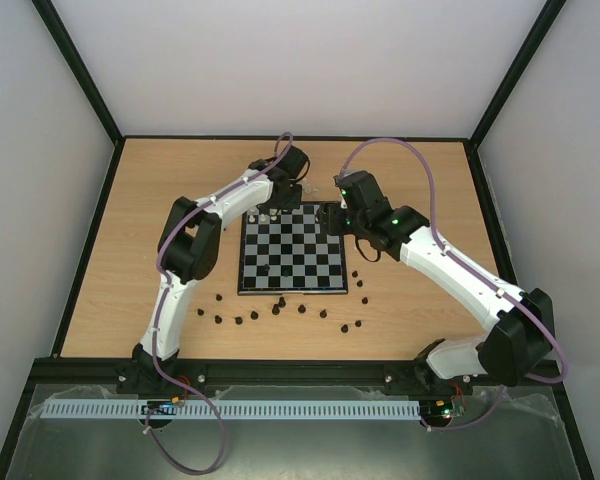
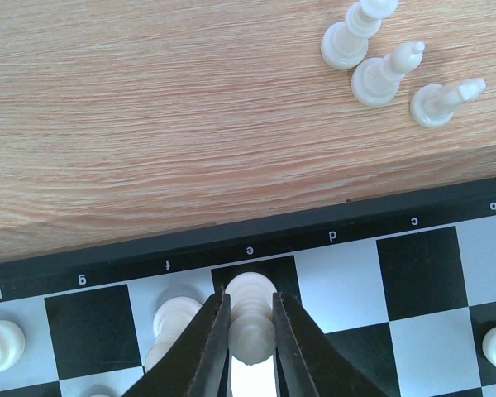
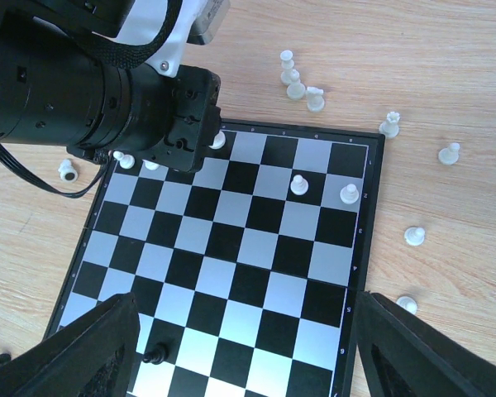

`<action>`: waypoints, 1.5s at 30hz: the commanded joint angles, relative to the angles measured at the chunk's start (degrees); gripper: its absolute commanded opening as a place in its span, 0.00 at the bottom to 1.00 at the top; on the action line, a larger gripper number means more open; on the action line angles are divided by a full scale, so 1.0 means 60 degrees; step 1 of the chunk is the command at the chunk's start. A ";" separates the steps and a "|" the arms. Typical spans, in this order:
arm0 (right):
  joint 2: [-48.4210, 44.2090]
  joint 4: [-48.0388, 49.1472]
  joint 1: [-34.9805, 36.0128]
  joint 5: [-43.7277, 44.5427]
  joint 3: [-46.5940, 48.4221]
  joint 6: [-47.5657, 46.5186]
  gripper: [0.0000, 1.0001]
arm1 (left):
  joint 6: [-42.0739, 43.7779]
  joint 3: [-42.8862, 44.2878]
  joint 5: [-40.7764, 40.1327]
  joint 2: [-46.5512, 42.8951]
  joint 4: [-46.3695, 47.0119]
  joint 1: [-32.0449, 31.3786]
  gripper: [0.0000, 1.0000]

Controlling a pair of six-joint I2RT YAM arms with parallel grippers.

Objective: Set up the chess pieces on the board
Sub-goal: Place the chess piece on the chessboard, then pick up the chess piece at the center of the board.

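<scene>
Placing the white piece (image 2: 250, 324) well means lowering it straight onto the black e square in the far edge row of the board (image 2: 116, 270). The left end effector (image 2: 250, 301) is clamped on it from both sides, and a neighbour piece (image 2: 178, 318) stands just beside, on f. I cannot tell whether its base touches the square. I would open the fingers (image 2: 207, 335) only a little, then lift straight up, so nothing tips. The right end effector (image 3: 248, 356) hangs over the board, jaws wide apart, holding nothing. Many black pieces (image 1: 280, 308) wait on the tabletop (image 1: 150, 200).
</scene>
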 commanded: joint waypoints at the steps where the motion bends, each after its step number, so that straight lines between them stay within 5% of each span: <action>1: 0.0080 0.0088 -0.0016 -0.0023 -0.0045 -0.0022 0.72 | -0.0012 0.0221 0.0075 0.0349 -0.0033 0.0040 0.17; 20: 0.0092 0.0094 -0.0024 -0.0152 -0.0042 -0.0022 0.72 | 0.0018 0.0266 -0.0033 -0.0227 -0.0229 -0.0007 0.32; 25: 0.0093 0.0125 -0.0023 -0.0242 -0.0045 -0.0020 0.73 | 0.0176 -0.0053 -0.0389 -0.1234 0.0043 -0.0157 0.45; 41: 0.0220 0.0094 -0.0038 0.0050 -0.0042 -0.0093 0.76 | -0.0059 -0.4175 -0.1035 -0.5032 0.1480 0.0070 0.70; 45: 0.0257 0.0053 -0.0141 0.0079 -0.0031 -0.0117 0.77 | -0.0405 -0.5264 -0.0902 -0.5613 0.1982 0.0077 0.87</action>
